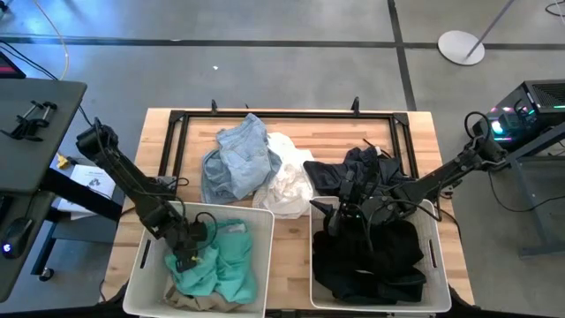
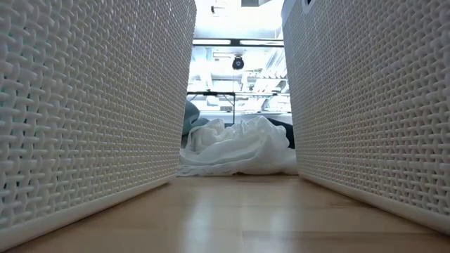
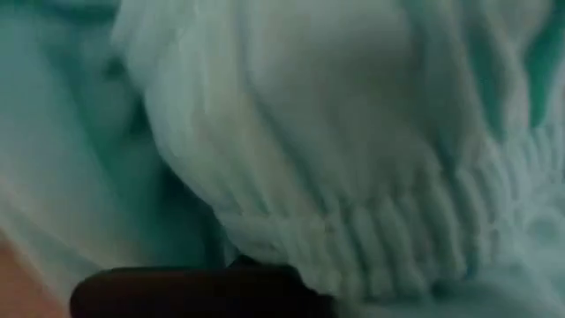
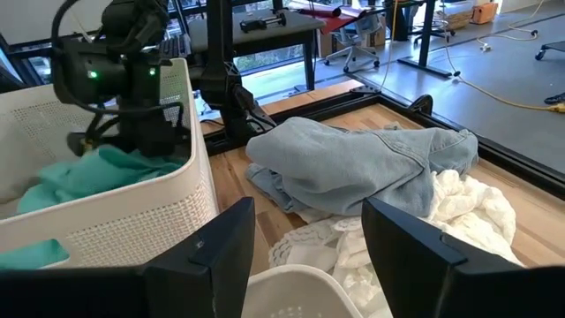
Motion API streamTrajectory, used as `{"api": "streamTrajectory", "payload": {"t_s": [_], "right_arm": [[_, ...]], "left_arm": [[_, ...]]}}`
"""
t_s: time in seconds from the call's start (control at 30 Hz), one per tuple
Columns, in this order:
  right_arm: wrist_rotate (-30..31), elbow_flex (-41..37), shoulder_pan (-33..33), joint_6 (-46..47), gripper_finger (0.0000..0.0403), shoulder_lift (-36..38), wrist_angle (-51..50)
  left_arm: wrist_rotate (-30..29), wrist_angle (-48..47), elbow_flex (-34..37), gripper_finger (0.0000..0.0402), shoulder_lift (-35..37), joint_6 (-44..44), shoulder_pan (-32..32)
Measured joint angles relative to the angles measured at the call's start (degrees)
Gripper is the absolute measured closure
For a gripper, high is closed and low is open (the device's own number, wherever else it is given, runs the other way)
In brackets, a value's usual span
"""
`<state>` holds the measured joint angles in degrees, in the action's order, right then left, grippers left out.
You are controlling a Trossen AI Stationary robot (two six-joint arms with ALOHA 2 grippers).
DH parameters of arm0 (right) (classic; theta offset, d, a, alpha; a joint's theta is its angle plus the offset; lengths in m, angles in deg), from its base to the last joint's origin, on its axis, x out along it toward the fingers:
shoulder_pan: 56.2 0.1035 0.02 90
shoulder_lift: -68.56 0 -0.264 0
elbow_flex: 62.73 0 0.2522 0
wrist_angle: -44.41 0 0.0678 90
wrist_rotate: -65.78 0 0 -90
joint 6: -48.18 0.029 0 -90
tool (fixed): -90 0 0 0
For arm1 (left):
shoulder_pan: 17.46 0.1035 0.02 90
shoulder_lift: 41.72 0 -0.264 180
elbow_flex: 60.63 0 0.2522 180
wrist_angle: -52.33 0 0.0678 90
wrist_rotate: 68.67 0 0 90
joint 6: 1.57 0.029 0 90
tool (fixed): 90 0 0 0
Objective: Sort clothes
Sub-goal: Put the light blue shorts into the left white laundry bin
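Our closed left gripper presses teal clothes; our empty, open right gripper should grasp deep into the folds.

Table: wood, smooth, light sheen. Baskets: white plastic, woven-lattice texture, matt. Teal garment: smooth woven cloth, gathered at an elastic band. Pale blue garment: denim-like cloth, matt. White garment: thin crumpled cloth. Black clothes: matt cloth.
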<state>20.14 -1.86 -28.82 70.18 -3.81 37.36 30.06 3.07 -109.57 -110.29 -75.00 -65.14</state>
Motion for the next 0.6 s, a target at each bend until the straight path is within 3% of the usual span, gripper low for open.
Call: {"api": "streamTrajectory", "payload": {"t_s": [0.23,0.6], "right_arm": [[0.0,0.0,0.0,0.0,0.0204,0.0,0.0],[0.0,0.0,0.0,0.0,0.0204,0.0,0.0]], "left_arm": [[-0.3,1.4,0.0,0.0383,1.2,-5.8,0.7],[-3.7,6.7,0.1,0.0246,8.6,-5.4,0.9]]}}
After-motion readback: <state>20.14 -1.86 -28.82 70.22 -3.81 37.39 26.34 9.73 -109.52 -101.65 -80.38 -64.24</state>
